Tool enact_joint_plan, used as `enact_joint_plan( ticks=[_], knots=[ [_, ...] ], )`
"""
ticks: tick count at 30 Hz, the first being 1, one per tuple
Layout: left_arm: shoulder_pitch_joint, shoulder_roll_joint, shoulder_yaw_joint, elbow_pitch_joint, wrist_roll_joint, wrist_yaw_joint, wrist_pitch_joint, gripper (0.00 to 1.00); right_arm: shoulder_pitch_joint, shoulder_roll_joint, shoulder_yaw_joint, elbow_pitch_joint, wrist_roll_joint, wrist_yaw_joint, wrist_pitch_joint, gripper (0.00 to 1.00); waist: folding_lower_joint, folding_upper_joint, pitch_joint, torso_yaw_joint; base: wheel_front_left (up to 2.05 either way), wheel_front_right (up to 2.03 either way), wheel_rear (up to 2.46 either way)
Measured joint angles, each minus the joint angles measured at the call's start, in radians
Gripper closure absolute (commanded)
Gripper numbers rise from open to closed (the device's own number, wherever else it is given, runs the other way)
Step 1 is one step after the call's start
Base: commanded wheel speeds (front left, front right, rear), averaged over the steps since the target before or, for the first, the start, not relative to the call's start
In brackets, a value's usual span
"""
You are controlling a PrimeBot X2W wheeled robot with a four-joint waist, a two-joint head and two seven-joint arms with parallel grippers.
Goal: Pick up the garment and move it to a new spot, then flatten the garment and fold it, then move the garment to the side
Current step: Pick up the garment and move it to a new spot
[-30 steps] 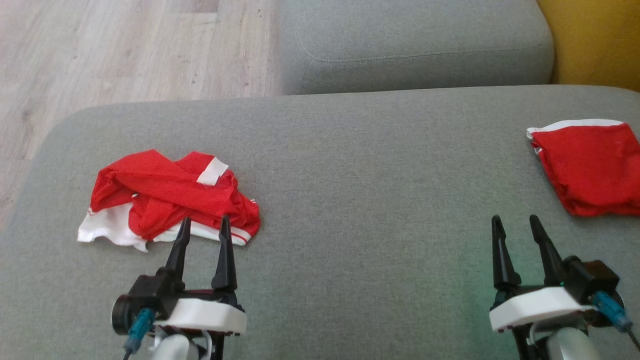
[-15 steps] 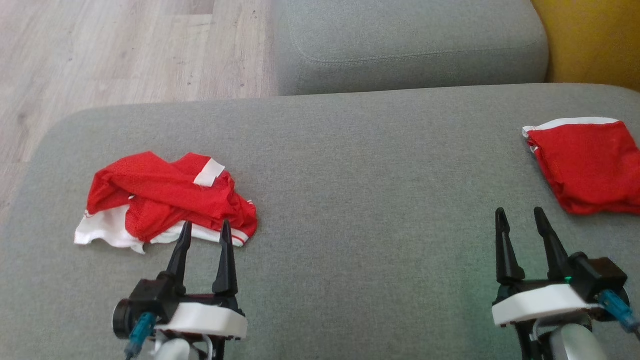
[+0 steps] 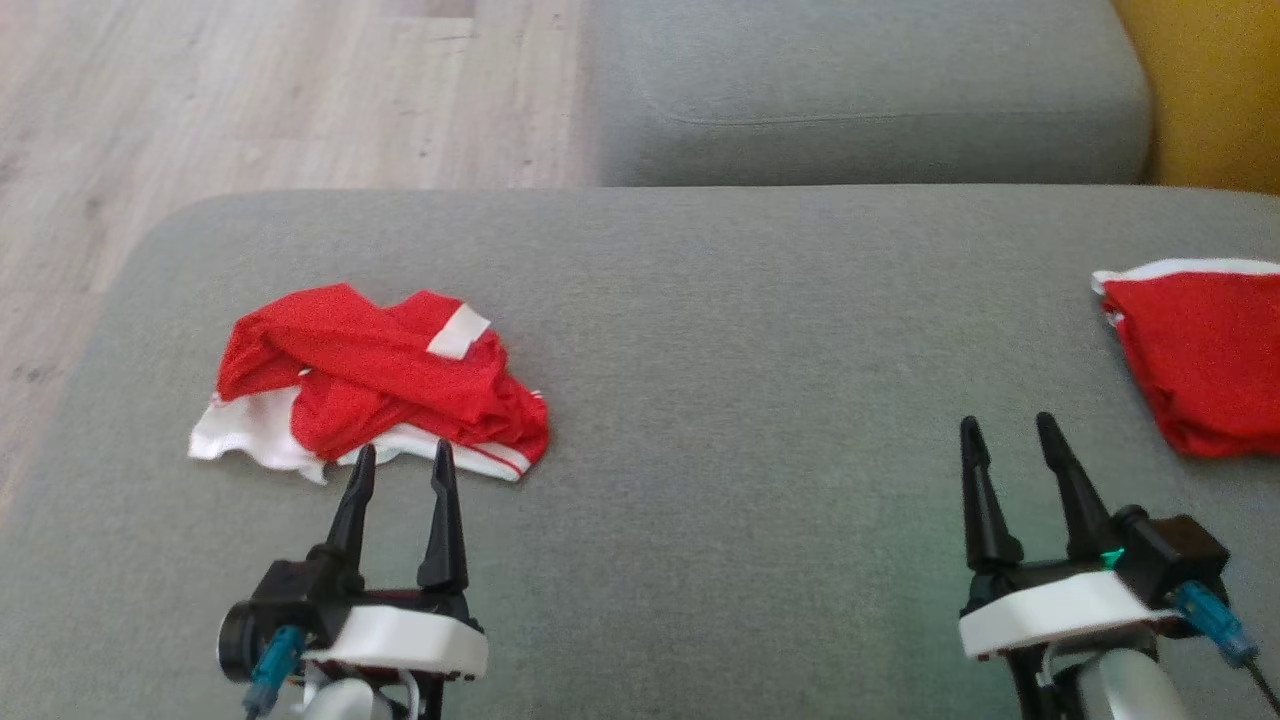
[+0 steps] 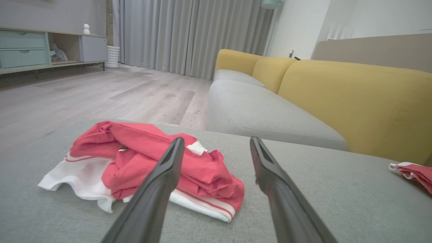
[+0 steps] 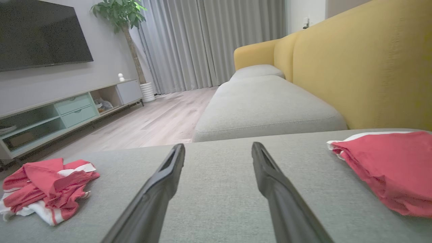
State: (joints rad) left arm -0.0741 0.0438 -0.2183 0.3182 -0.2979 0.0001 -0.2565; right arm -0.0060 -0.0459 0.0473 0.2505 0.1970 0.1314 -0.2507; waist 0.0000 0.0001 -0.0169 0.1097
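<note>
Near the left edge of the grey seat cushion (image 3: 750, 330) lies the crumpled garment (image 3: 375, 385), red mesh cloth with white trim, bunched into a loose heap with a white hem spilling out toward the cushion's left edge and a small white patch on top. Just on the near side of the heap stands the left gripper (image 3: 402, 452), its two dark fingers spread apart and empty, pointing at the garment's near hem. From the head view the tips lie right at the white-and-red striped border; whether they touch the cloth I cannot tell. Along the left wrist view one finger crosses in front of the heap's middle while the other points past its right end onto bare cushion.

Well apart, toward the near right corner of the cushion, the right gripper (image 3: 1006, 422) is likewise wide open with nothing between its fingers, over bare grey fabric. At the cushion's right edge, beyond and to the right of that gripper, sits a second red garment (image 3: 1205, 365), folded flat with a white band along its far side. Beyond the cushion's far edge are another grey cushion (image 3: 870, 90), a wooden floor (image 3: 250, 100) to the left and a yellow backrest (image 3: 1215, 90) at the far right
</note>
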Motion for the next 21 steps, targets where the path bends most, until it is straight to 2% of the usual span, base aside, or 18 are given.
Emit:
enact_joint_plan(
  ticks=[21],
  knots=[
    [0.010, 0.001, 0.066, 0.013, 0.044, -0.010, 0.000, 0.00, 0.032, 0.000, 0.154, -0.003, 0.058, 0.000, 0.000, 0.00, 0.0000, 0.0000, -0.022, 0.225, 0.00, 0.00, 0.00]
  ],
)
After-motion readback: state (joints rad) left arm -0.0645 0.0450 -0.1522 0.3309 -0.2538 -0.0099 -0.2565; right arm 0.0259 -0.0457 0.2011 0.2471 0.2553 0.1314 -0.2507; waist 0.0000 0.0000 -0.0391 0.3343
